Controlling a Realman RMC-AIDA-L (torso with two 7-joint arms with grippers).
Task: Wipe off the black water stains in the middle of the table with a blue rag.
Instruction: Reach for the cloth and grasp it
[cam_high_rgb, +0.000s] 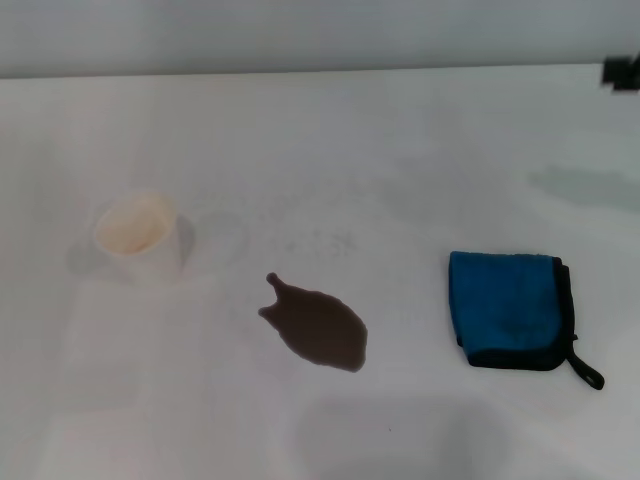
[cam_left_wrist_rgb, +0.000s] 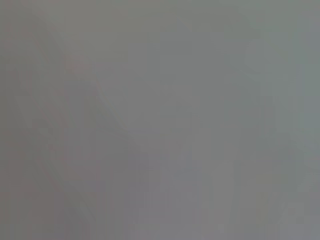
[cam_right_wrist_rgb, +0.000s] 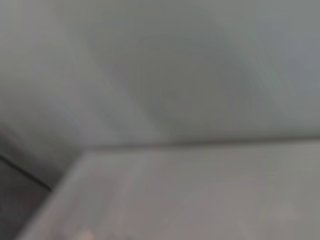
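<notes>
One dark teardrop puddle (cam_high_rgb: 318, 330) sits mid-table; folded blue cloth rag (cam_high_rgb: 510, 308) at three o'clock, white paper cup (cam_high_rgb: 138, 236) at ten. Only the right gripper shows, fingers part open; careless wiping risks smearing.

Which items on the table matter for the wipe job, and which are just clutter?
For the job:
- blue rag, lying flat on the robot's right
- black water stains, one puddle mid-table
- table

Lying about:
- white paper cup, on the robot's left

Only the right gripper is in view.
</notes>
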